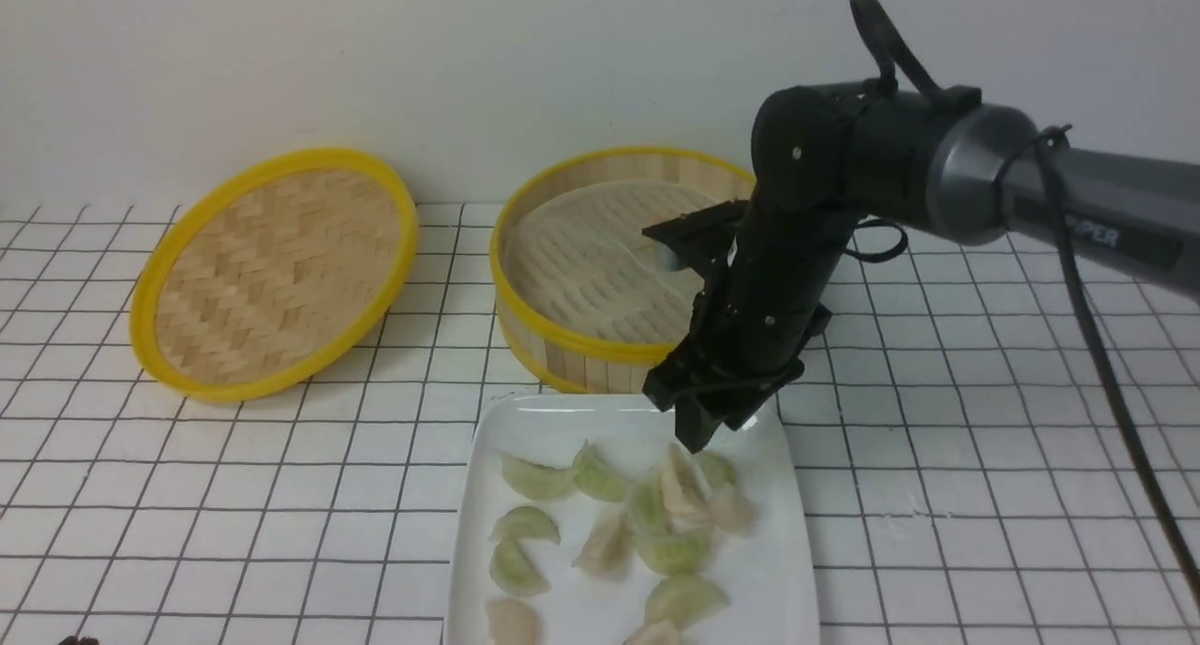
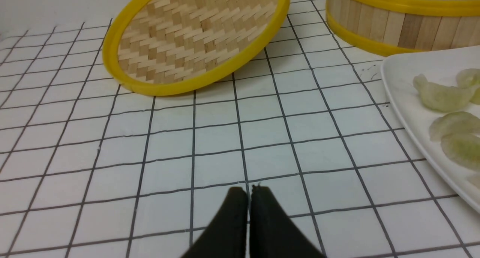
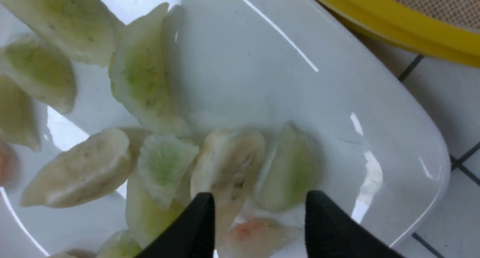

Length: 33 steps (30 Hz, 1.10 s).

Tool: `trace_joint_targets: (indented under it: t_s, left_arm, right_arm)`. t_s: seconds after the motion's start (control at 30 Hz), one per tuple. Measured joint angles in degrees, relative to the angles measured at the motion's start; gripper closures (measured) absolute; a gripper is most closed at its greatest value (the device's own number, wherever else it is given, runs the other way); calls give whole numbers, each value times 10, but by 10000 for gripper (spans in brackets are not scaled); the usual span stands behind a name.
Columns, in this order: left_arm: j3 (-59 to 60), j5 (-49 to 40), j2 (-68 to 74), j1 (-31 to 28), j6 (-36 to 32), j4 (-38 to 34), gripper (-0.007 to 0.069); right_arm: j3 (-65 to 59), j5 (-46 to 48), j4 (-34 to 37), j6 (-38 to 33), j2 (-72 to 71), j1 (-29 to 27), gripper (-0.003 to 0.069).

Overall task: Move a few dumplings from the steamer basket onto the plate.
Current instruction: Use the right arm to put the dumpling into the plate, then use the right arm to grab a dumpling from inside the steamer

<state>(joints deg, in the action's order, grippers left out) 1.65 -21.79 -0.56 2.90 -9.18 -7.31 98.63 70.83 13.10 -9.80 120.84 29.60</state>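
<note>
Since the pale green and pinkish-white crescent dumplings lie heaped on the glossy white squarish plate, just before the yellow-rimmed bamboo steamer basket, the right jaws hang spread above them, pinching nothing; the left jaws are pressed together. Each dumpling looks light, soft and slick: grip gently across its plump belly.

Pale lettering ending "PER" on right arm grey link (first letters unclear, beside cable).

Green and pinkish dumplings lie clustered on the white plate at the desk's near edge, steamer basket just behind.
</note>
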Motion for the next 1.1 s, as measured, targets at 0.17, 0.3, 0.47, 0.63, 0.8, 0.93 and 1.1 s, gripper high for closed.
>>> trace_joint_targets:
  t_s: [0.17, 0.3, 0.47, 0.63, 0.8, 0.93, 1.1]
  left_arm:
    - [0, 0, 0, 0, 0, 0, 631]
    - [0, 0, 0, 0, 0, 0, 631]
    - [0, 0, 0, 0, 0, 0, 631]
    - [0, 0, 0, 0, 0, 0, 631]
    - [0, 0, 0, 0, 0, 0, 631]
    - [0, 0, 0, 0, 0, 0, 631]
    - [0, 0, 0, 0, 0, 0, 631]
  right_arm:
    - [75, -21, -39, 23, 3, -1, 162]
    - [198, -50, -90, 34, 43, -14, 139]
    - [347, -51, -126, 26, 140, -35, 139]
    - [458, -50, -124, 25, 233, -53, 176]
    - [501, -71, -113, 3, 282, -58, 200]
    - [506, -109, -94, -50, 306, -58, 205]
    - [506, -151, -86, -98, 321, -60, 207]
